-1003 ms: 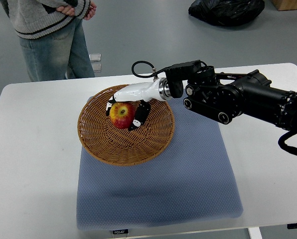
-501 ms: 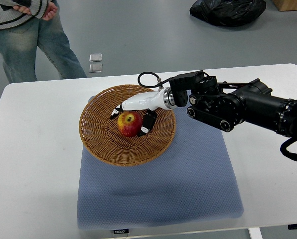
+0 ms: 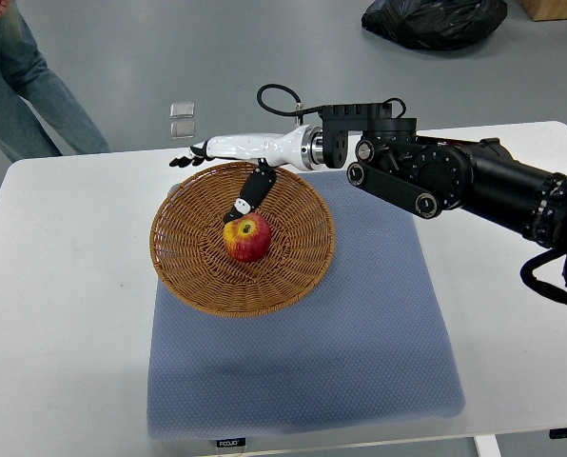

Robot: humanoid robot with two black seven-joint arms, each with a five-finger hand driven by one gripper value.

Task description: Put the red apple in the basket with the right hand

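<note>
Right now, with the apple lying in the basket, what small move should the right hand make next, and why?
Probably pull the right hand up and back toward the right edge. The red apple rests alone in the basket, the fingers are spread over the far rim holding nothing, and only the thumb hangs close above the fruit.

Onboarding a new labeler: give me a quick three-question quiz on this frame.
1. True or false: the red apple lies inside the basket.
2. The right hand is: A) closed on the apple, B) open with fingers extended above the basket's far rim, C) flat on the blue mat.
3. Fill in: the basket sits partly on the white table and partly on the ____.

Key: 1. True. 2. B; its thumb points down toward the apple, and contact can't be judged. 3. Blue mat.
</note>
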